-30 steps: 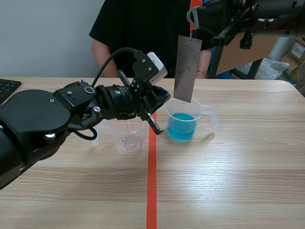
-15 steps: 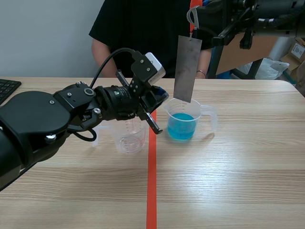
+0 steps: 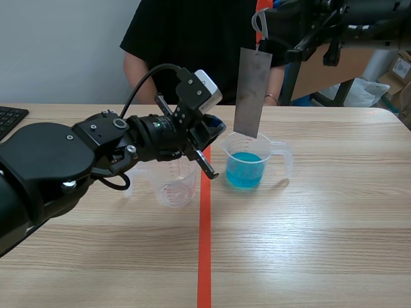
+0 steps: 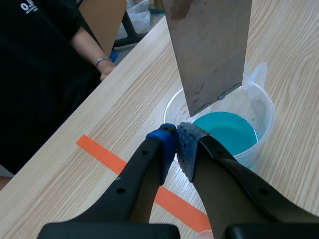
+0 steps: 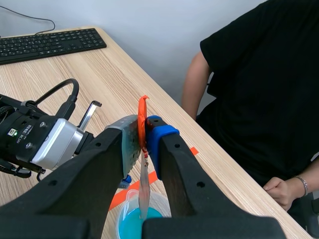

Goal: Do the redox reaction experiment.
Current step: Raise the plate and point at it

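A clear beaker of blue liquid stands just right of the orange tape line. My right gripper hangs high above it, shut on the orange tag of a grey metal sheet. The sheet hangs upright, its lower edge at the beaker's mouth, above the liquid. In the right wrist view the sheet is edge-on below the fingers of the right gripper, with an orange tag at its top. My left gripper is shut, its tips by the beaker's near rim. An empty clear measuring cup stands under the left arm.
A person in a black shirt sits across the table, one hand resting behind the beaker. A keyboard lies at the table's far left edge. The orange tape line runs down the middle.
My left gripper has drifted slightly to the left. The sheet, the right gripper and the beaker have not moved.
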You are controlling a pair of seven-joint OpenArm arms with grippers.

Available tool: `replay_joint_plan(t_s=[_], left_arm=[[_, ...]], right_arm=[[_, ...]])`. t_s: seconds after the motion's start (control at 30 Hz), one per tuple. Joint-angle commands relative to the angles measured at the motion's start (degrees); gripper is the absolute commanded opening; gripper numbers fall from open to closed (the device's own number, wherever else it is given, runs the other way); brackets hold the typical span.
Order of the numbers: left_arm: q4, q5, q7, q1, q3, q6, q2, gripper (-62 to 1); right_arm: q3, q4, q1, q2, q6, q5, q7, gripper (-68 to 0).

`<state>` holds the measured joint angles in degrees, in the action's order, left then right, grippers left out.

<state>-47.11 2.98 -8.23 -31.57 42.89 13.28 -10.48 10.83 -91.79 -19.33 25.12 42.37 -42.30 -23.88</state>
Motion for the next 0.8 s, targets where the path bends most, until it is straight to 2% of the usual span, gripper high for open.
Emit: replay_joint_plan(t_s=[0.0,0.57,0.7,0.77], left_arm=[[-0.76,0.42,-0.98,-0.98,-0.37,-0.31,0.76,-56.3],[-0.76,0.42,-0.96,-0.96,-0.37,-0.28,0.70,-56.2],[-1.64,1.62,-1.01,-0.68,-0.37,-0.09,-1.22,-56.2],[-3.61,3.48,-0.98,0.09,-0.37,-0.04,-3.63,-56.2]], right_arm=[[-1.29,-0.74,-1.29,0.57,0.35,-0.81,1.07,-66.0],[-1.29,-0.74,-1.29,0.57,0.35,-0.81,1.07,-66.0],[-1.29,-0.74,-1.29,0.57,0.35,-0.81,1.07,-66.0],[-1.29,-0.74,-1.29,0.57,0.35,-0.79,1.07,-66.0]])
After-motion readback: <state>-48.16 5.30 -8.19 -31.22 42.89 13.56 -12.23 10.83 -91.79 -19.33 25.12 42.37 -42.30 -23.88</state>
